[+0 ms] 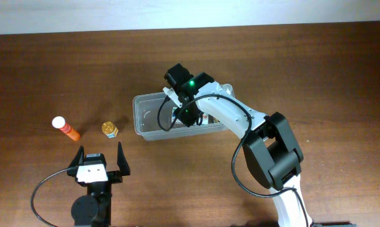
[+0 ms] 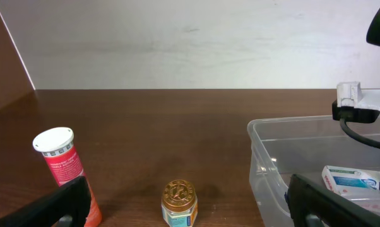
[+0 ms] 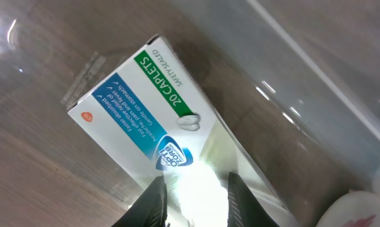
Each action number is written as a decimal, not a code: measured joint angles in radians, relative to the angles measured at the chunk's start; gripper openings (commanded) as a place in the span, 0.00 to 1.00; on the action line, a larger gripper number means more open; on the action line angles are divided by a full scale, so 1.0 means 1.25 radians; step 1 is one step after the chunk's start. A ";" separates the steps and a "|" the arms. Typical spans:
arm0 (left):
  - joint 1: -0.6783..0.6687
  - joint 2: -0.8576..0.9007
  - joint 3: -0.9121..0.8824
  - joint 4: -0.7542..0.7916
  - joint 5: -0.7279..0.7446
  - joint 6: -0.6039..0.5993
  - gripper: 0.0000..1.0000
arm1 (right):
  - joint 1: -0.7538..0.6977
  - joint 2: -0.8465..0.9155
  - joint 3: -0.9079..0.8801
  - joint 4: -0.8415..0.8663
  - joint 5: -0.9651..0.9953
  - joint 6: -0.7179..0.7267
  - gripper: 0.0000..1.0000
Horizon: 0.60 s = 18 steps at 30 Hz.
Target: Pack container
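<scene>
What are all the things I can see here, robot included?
Table: one, brown wood, beneath everything.
Container: one, clear, centre of the table.
Cardboard box: one, white, blue and green, inside the container.
Tube: one, orange with white cap, left of the container.
Small jar: one, gold lid, between tube and container.
Left arm: one, black and white, near edge, jaws open.
Right arm: one, white and black, reaching into the container, jaws at the box.

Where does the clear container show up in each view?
Overhead: the container sits at the centre of the picture.
Left wrist: lower right, with its near corner showing.
Right wrist: it fills the frame, wall at upper right.
Shared landmark: the white-and-blue box inside it, clearest in both wrist views.
</scene>
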 measured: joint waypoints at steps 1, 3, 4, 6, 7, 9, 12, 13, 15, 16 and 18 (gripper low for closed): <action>0.000 0.000 0.000 0.000 0.000 0.000 0.99 | 0.000 0.000 0.000 0.000 0.000 -0.019 0.24; 0.000 0.000 0.000 0.000 0.000 0.000 0.99 | 0.000 0.000 0.000 0.000 0.000 -0.040 0.24; 0.000 0.000 0.000 0.000 0.000 0.000 0.99 | 0.000 0.000 0.000 0.000 0.001 -0.047 0.24; 0.000 0.000 0.000 0.000 0.000 0.000 0.99 | 0.000 0.000 0.000 0.000 0.002 -0.059 0.24; 0.000 0.000 0.000 0.000 0.000 0.000 0.99 | 0.000 0.000 0.000 0.000 0.002 -0.064 0.25; 0.000 0.000 0.000 0.000 0.000 0.000 1.00 | 0.000 0.000 0.000 -0.007 0.002 -0.069 0.30; 0.000 0.000 0.000 0.000 0.000 0.000 0.99 | 0.000 0.002 0.010 -0.041 0.001 -0.070 0.37; 0.000 0.000 0.000 0.000 0.000 0.000 0.99 | 0.000 0.003 0.023 -0.060 -0.004 -0.069 0.40; 0.000 0.000 0.000 0.000 0.000 0.000 0.99 | 0.000 0.005 0.048 -0.093 -0.016 -0.068 0.44; 0.000 0.000 0.000 0.000 0.000 0.000 0.99 | 0.000 0.005 0.069 -0.116 -0.023 -0.067 0.47; 0.000 0.000 0.000 0.000 0.000 0.000 1.00 | 0.000 0.007 0.117 -0.155 -0.035 -0.067 0.49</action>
